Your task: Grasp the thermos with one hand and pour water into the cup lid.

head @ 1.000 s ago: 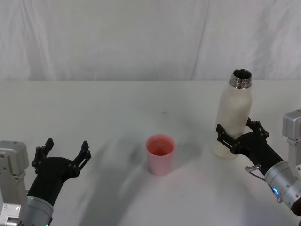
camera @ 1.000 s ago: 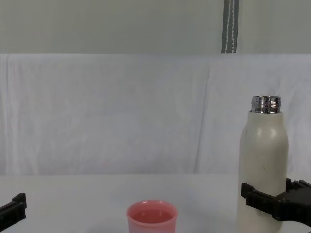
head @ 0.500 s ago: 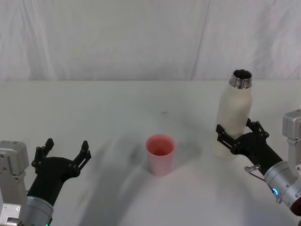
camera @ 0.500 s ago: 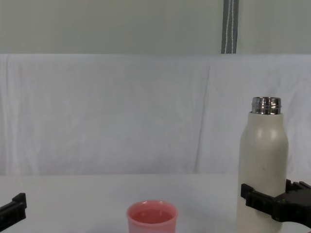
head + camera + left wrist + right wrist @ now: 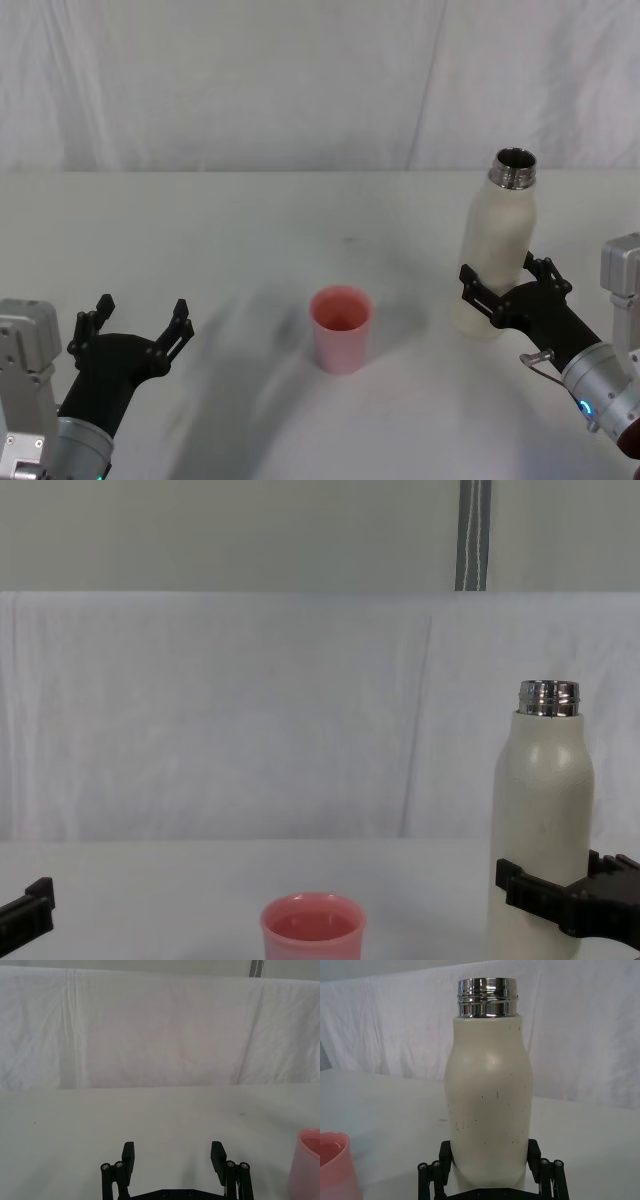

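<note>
The thermos (image 5: 499, 262) stands upright on the white tabletop (image 5: 250, 230), on the robot's right side, its steel neck open and uncapped. The right claw (image 5: 505, 283) sits low on the body, one finger on each side and pressed against the cream wall, so it is pinching the thermos near the base; a low hold like this leaves the long upper body free to swing over when tipped, though I judge it gives less control of a tall bottle. The bottle looks not yet lifted, its base resting on the tabletop. The cup lid (image 5: 341, 328) stands rim-up near the middle of the tabletop, well apart from the thermos and to its left, ready to receive the water. The left claw (image 5: 134, 326) rests low at the near left with its fingers spread, holding nothing, parked out of the pouring path
</note>
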{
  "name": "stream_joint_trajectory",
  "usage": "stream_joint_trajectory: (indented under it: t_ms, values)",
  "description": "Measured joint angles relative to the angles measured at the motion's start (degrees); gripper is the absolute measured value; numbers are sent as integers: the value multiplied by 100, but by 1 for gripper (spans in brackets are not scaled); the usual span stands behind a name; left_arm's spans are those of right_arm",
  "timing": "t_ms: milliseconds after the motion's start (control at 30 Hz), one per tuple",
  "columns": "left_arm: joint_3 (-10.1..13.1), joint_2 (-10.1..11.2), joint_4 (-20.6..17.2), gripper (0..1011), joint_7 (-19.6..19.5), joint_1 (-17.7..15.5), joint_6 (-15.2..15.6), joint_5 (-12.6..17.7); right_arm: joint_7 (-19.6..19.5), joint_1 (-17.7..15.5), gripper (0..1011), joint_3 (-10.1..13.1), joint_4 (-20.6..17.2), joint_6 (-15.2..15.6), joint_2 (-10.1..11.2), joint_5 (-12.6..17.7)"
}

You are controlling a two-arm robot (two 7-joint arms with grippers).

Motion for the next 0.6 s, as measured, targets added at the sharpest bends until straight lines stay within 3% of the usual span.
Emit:
stream_joint_trajectory:
  t_ms: [600]
  values:
    - [0,0,0,1001,0,0,0,0,-3,0,945,0,-3,7,4,-1]
